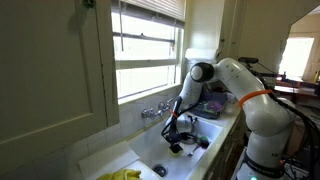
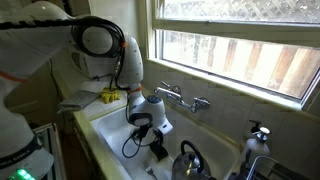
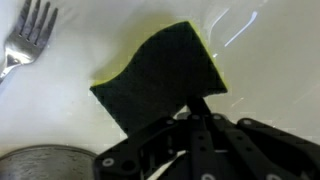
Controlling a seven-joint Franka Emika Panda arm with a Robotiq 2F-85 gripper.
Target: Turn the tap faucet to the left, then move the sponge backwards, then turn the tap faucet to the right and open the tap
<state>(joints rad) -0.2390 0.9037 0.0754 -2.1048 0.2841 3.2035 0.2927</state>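
Mid-task at a kitchen sink (image 3: 70, 105): in the wrist view the gripper (image 3: 197, 108) comes in from 5 o'clock, its fingers drawn tight together on the near edge of the sponge (image 3: 160, 75), a dark pad with a thin yellow rim held tilted over the white basin floor; a fork (image 3: 28, 35) rests at 10 o'clock from the pad, and a round grey metal rim, too cropped to name, sits at 7 o'clock. In an exterior view the arm reaches low into the basin, with the tap faucet (image 2: 180, 97) on the back ledge under the window at about 1 o'clock from the gripper (image 2: 155, 148) and the kettle (image 2: 190, 160) near it at 4 o'clock. The step in hand appears to be carrying the sponge backwards; it should go best with the pinch kept firm, the pad raised only slightly; the path should stay clear of fork and kettle, and the pad be let go flat, short of the spout.
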